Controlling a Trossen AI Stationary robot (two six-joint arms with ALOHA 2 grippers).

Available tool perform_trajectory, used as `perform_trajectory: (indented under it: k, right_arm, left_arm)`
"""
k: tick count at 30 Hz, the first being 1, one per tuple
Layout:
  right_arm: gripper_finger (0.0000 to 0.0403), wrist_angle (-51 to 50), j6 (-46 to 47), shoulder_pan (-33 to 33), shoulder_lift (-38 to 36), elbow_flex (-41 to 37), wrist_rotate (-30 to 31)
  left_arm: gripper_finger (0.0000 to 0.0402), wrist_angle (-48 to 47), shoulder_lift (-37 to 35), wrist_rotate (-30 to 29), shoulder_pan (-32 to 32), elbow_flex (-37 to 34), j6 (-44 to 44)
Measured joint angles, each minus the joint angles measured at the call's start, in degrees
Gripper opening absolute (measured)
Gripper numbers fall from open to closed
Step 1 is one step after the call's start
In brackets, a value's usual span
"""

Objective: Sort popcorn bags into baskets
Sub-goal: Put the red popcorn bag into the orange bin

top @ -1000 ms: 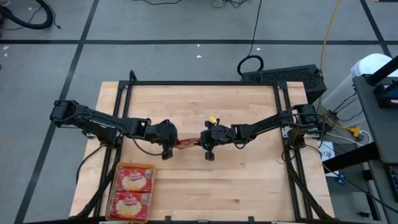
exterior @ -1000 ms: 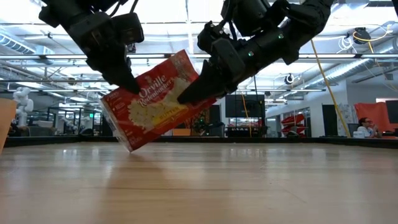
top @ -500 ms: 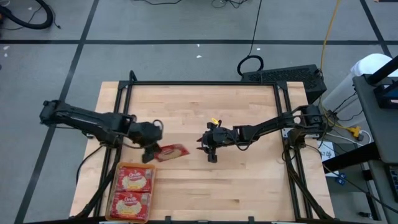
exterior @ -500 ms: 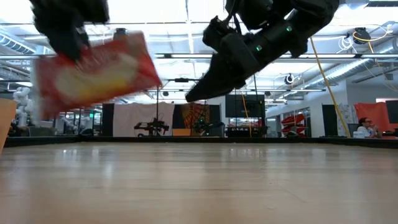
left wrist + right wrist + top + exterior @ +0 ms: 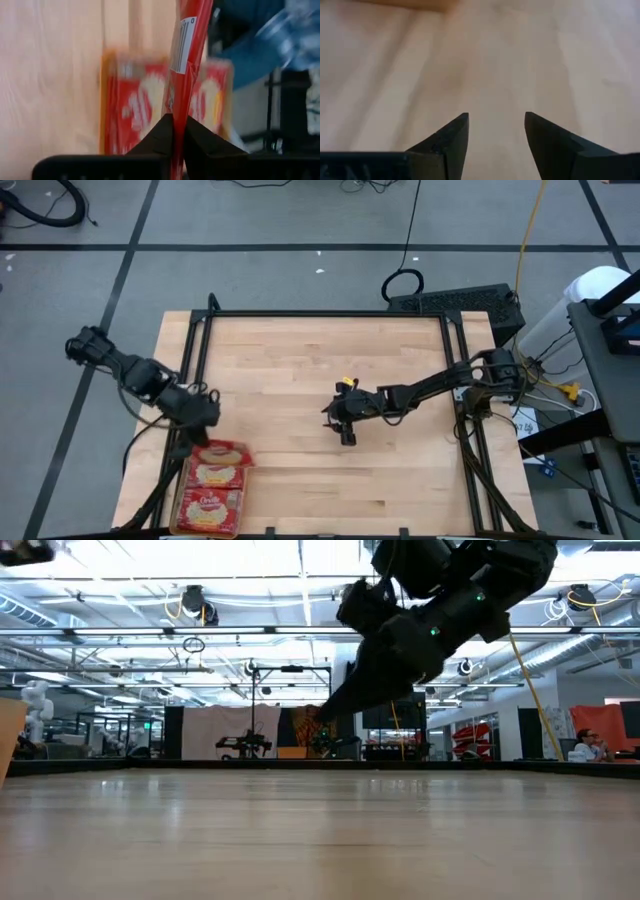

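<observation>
Over the orange basket (image 5: 180,502) we find the left gripper (image 5: 200,412), fingers pinched on a red popcorn bag (image 5: 186,60) held edge-on above the bags lying inside. Placing step, we judge: next, lower and release. The right gripper (image 5: 345,420) waits mid-table, well clear of the basket, fingers parted and empty.

left arm: reaching to the bench's near-left, left pincer (image 5: 179,131) clamped shut | right arm: mid-bench, right pincer (image 5: 496,131) fingers spread, empty

Left gripper (image 5: 203,420) hovered over orange basket (image 5: 182,498) at table's near left corner; right gripper (image 5: 345,432) hung mid-table.
</observation>
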Motion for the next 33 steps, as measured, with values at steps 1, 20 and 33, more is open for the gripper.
perform_trajectory:
  k: [1,20,33]
  right_arm:
    - [0.0187,0.80,-0.57,0.37,0.00,-0.04,-1.01]
    - [0.0187,7.22,-5.05,2.72,0.00,0.01,-2.42]
    - [0.0187,7.34,-4.49,2.83,0.00,0.03,-2.42]
  left_arm:
    - [0.0031,-1.22,0.35,0.12,-1.41,-0.54,-1.68]
    - [0.0072,-1.40,11.42,1.98,-11.78,-4.10,-12.76]
    - [0.0181,-2.35,16.43,-2.33,-12.23,-4.12,-14.09]
